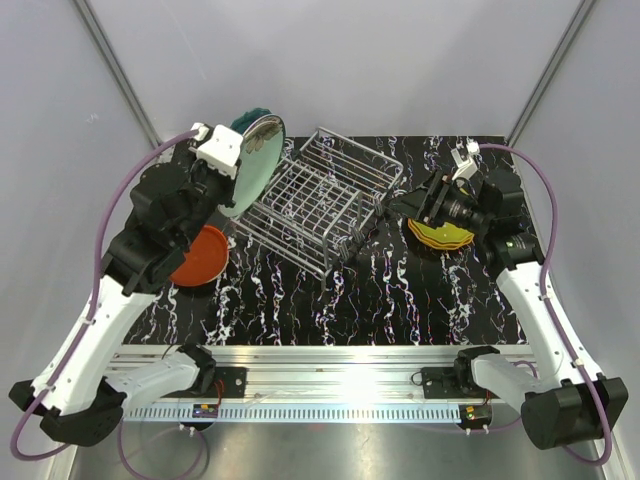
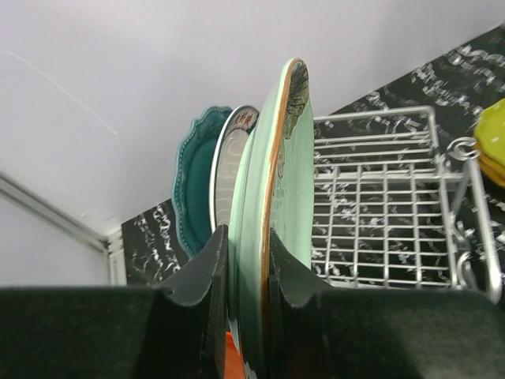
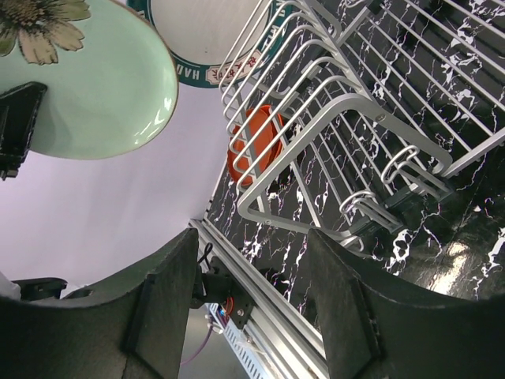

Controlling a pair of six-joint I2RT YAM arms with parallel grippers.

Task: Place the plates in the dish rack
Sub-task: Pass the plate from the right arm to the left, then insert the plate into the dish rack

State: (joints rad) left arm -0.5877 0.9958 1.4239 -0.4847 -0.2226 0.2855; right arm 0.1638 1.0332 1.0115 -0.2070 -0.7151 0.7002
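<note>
The left claw (image 2: 246, 257) is clenched on the rim of the mint green plate (image 2: 288, 181), holding it on edge in the air just left of the dish rack (image 1: 322, 200). A teal plate (image 2: 189, 189) and a cream plate (image 2: 229, 154) show close behind it, by the rack's far left corner. A red-orange plate (image 1: 200, 256) lies flat on the counter (image 1: 400, 300), left of the rack. The right claw (image 3: 251, 245) is released and empty, right of the rack, above a yellow-topped stack of plates (image 1: 441, 238).
</note>
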